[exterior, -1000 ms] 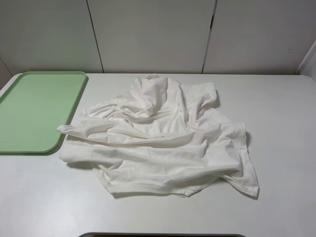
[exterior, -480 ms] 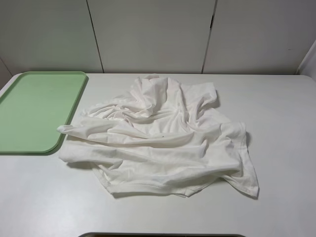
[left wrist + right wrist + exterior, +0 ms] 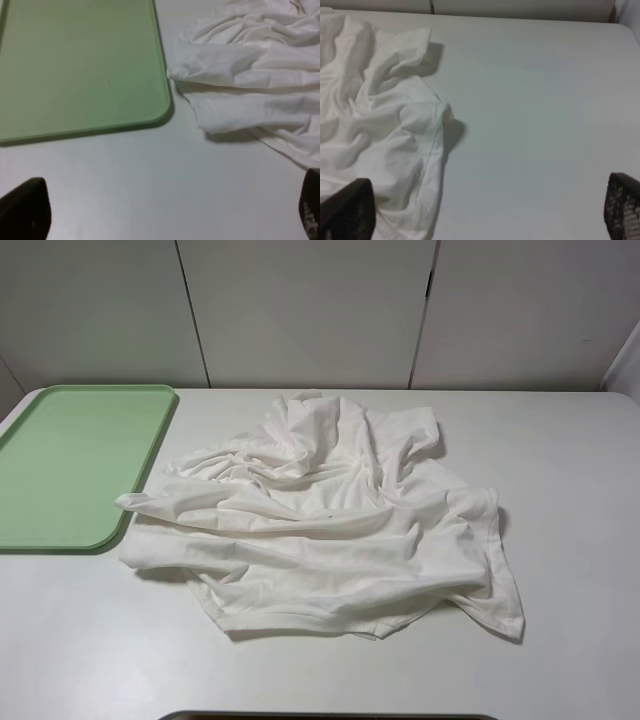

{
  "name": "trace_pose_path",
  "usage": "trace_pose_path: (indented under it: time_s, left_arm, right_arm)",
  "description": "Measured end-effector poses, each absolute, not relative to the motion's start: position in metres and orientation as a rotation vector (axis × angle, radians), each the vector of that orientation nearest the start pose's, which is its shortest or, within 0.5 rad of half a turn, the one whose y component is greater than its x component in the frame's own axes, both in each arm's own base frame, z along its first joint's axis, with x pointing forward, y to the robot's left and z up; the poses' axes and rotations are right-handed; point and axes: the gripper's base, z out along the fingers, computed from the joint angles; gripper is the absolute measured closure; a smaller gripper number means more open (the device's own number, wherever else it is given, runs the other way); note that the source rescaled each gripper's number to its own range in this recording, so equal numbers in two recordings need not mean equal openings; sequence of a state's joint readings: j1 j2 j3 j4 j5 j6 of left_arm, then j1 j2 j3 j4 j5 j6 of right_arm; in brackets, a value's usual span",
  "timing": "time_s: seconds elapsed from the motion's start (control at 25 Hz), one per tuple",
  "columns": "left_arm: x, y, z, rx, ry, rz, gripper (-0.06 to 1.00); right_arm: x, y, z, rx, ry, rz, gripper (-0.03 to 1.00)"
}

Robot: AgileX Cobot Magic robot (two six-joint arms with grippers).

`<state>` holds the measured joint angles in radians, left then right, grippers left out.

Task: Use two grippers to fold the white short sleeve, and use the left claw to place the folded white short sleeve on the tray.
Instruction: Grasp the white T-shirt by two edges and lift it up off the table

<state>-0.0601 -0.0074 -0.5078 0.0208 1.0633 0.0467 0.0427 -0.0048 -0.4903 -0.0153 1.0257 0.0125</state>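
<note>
- Cloth first: the white short sleeve lies unfolded in a crumpled heap at the middle of the table. It is bunched into many ridges and creases.
- A hemmed edge of the shirt trails out to a point at the near right of the heap, flat on the table top.
- The tray is light green, with a low rim and rounded corners. It sits flat at the far left of the table, well clear of the bulk of the shirt.
- One pointed fold at the shirt's left side reaches the tray's right edge. It lies just beside the rim, and I cannot tell whether it touches.
- The left gripper shows only in its own wrist view, as two dark fingertips at opposite sides of the picture. They are spread wide, with bare table between them, and grip nothing.
- That same view takes in the tray's rounded near corner and the shirt's left edge, both ahead of the fingertips and apart from them.
- The right gripper likewise shows only in its wrist view, as two dark, mesh-textured pads set wide apart, pinching nothing.
- One of those pads sits in front of the shirt's right edge in that view. It does not touch the cloth. The other is over bare table.
- Pale panels with dark seams stand behind the table's far edge.
</note>
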Motion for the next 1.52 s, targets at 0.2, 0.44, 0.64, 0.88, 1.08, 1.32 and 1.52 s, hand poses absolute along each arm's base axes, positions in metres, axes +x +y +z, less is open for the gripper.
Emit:
trace_pose_path:
  time_s: [0.2,0.44,0.64,0.88,1.08,1.32,1.52]
  left_arm:
    - [-0.007,0.002,0.280,0.107,2.029,0.016,-0.05]
    - [0.004,0.001,0.304,0.112,2.067,0.018,-0.03]
    - [0.032,0.000,0.339,0.208,2.140,0.068,-0.03]
    - [0.100,-0.006,0.374,0.462,2.316,0.142,-0.03]
    - [0.152,-0.038,0.379,0.776,2.338,0.105,-0.03]
    - [0.181,-0.085,0.353,1.112,2.343,0.083,-0.02]
    - [0.190,-0.113,0.334,1.267,2.354,0.064,-0.02]
  right_arm:
    - [0.001,-0.001,0.278,-0.031,2.037,0.025,-0.03]
    - [0.016,0.002,0.296,-0.032,2.100,0.047,-0.03]
    - [0.065,0.005,0.337,-0.100,2.200,0.035,-0.03]
    - [0.133,0.013,0.352,-0.325,2.309,0.016,-0.03]
    - [0.184,0.030,0.344,-0.561,2.353,0.023,-0.03]
    - [0.222,0.072,0.315,-0.922,2.343,0.049,-0.03]
    - [0.235,0.103,0.288,-1.146,2.335,0.057,-0.03]
